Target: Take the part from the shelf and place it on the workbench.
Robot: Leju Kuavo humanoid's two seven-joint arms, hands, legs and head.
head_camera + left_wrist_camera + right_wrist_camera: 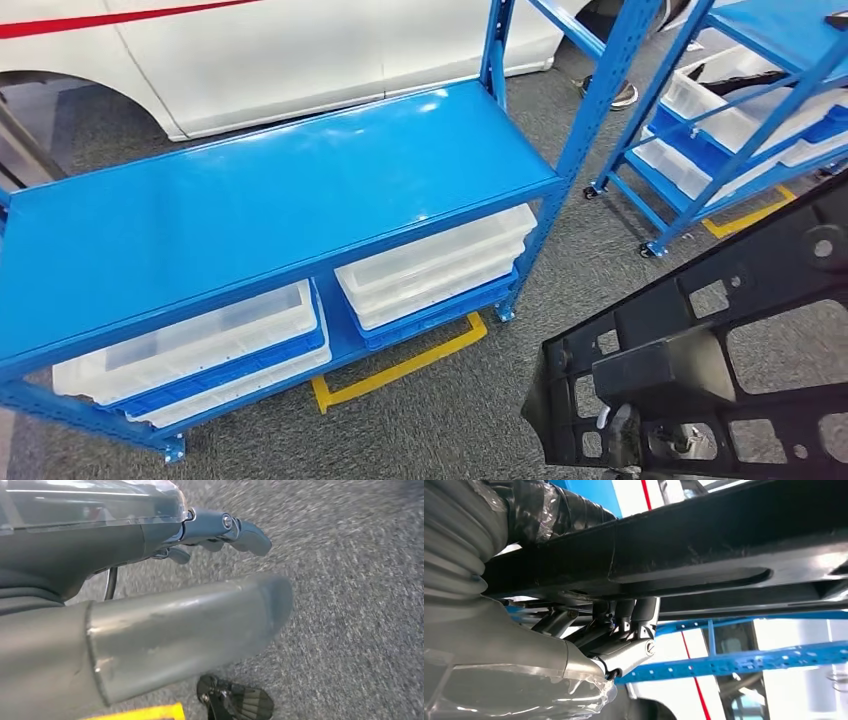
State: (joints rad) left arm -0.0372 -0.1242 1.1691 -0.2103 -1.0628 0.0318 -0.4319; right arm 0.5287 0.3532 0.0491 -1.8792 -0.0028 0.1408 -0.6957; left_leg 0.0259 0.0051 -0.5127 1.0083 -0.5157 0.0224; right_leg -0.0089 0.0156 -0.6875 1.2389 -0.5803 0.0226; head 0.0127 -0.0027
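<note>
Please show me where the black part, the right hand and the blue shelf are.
black part point(760, 330), head view, on its frame.
right hand point(624, 630), right wrist view, on its fingers.
blue shelf point(260, 210), head view, on its top board.

part: large black plastic frame panel with many cut-out openings point(720, 350), flat and ribbed, with a raised block near its middle
state: gripped by the right hand point(624, 630), whose fingers curl up against its underside
pose: tilted, one sharp corner pointing low, the far end rising toward the edge of the head view
place: in the air over grey carpet, beside the blue metal shelf with a bare top deck point(250, 200), apart from it
</note>
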